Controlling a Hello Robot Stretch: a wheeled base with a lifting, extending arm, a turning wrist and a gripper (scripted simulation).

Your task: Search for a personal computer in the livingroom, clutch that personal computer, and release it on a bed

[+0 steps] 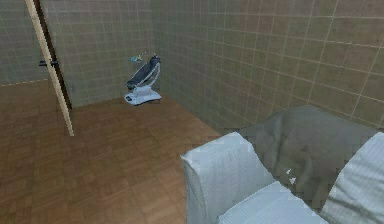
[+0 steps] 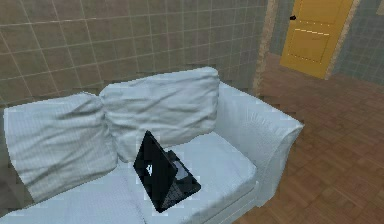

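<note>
While we look to the arm side, we see the personal computer point(image 2: 165, 172), a black laptop, lying open on the seat of the white sofa point(image 2: 255, 125), in front of its back cushions point(image 2: 160, 105). We cannot tell how the gripper stands. In the forward view the sofa is cut off at the bottom edge, and a blue and white thing point(image 1: 143, 82) by the wall is hard to make out.

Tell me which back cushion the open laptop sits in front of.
The back cushion on the arm side view's right, beside the armrest: the black laptop stands open on the seat just below it. The other cushion lies further left.
</note>
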